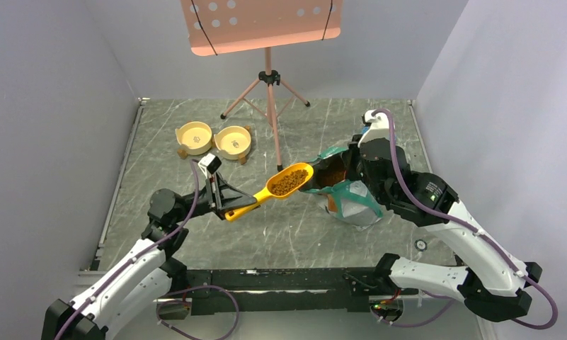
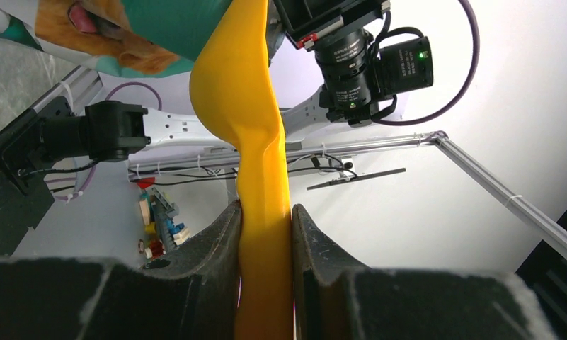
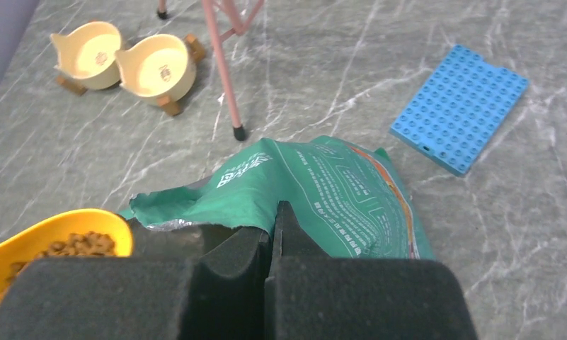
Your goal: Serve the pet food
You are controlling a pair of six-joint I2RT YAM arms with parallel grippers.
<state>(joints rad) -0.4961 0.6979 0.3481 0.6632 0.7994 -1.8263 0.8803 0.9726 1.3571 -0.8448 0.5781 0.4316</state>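
The pet food fills the bowl of a yellow scoop held level above the table, just outside the mouth of the teal-green bag. My left gripper is shut on the scoop's handle; in the left wrist view its jaws press both sides. My right gripper is shut on the bag's torn upper rim, holding the mouth open. In the right wrist view the kibble shows in the scoop at lower left.
Two cream pet bowls stand side by side at the back left, seen again in the right wrist view. A pink music stand has a leg between bowls and bag. A blue baseplate lies right of the bag.
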